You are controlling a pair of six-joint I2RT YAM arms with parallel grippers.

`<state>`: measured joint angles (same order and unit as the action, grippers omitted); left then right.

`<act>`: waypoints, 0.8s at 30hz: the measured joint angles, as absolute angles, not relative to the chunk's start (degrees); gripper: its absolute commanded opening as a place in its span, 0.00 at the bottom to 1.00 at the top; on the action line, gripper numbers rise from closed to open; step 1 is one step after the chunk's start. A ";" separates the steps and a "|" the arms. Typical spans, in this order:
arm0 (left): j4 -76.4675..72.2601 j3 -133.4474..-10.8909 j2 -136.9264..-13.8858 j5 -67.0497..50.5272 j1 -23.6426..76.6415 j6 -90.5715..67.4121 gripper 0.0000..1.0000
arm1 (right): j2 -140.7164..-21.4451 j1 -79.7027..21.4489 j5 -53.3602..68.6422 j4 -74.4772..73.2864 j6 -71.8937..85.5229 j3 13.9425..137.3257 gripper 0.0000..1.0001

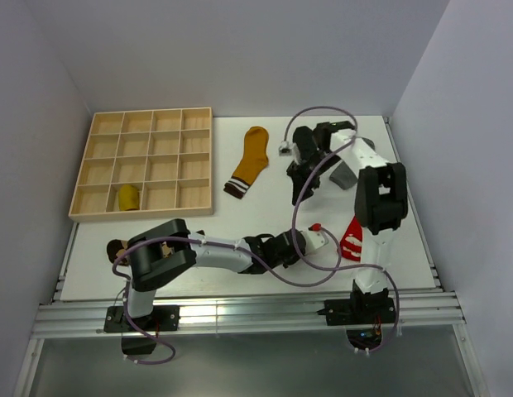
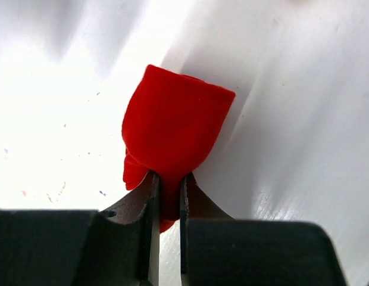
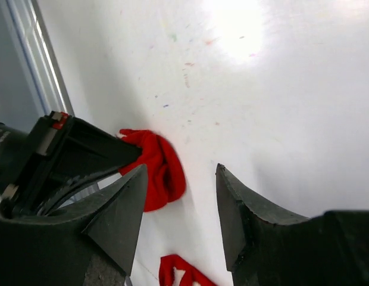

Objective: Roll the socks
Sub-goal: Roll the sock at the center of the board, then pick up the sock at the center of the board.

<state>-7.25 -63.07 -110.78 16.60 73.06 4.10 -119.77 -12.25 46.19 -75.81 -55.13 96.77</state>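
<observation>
Two grippers, two different stories: the left gripper (image 2: 166, 182) is pinched tight on the rolled red sock (image 2: 172, 125), which sits on the white table (image 2: 291, 89) just below the middle of the top view, while the right gripper (image 3: 181, 176) hangs half open, holding nothing.

The white table (image 1: 240, 223) carries a wooden grid tray (image 1: 211, 161), a flat mustard sock (image 1: 251, 159), a grey sock (image 1: 346, 175), a red-and-white sock (image 1: 352, 240) and a red fabric bundle (image 2: 172, 131).
</observation>
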 measured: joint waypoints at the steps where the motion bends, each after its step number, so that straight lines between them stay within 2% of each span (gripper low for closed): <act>1: -7.62 -62.63 -110.41 16.10 72.66 2.98 0.00 | -117.86 -11.18 46.87 -74.41 -53.52 96.77 0.57; 14: -7.33 -54.15 -101.89 13.37 65.82 -11.22 0.00 | -105.27 -3.97 49.04 -61.82 -38.59 91.72 0.56; 24: 0.99 -50.35 -85.14 19.20 56.10 -17.41 0.00 | -101.30 -3.44 46.33 -56.95 -33.45 90.96 0.54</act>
<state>0.99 -50.35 -85.14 19.20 56.10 -17.41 -101.30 -3.44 46.33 -56.95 -33.45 90.96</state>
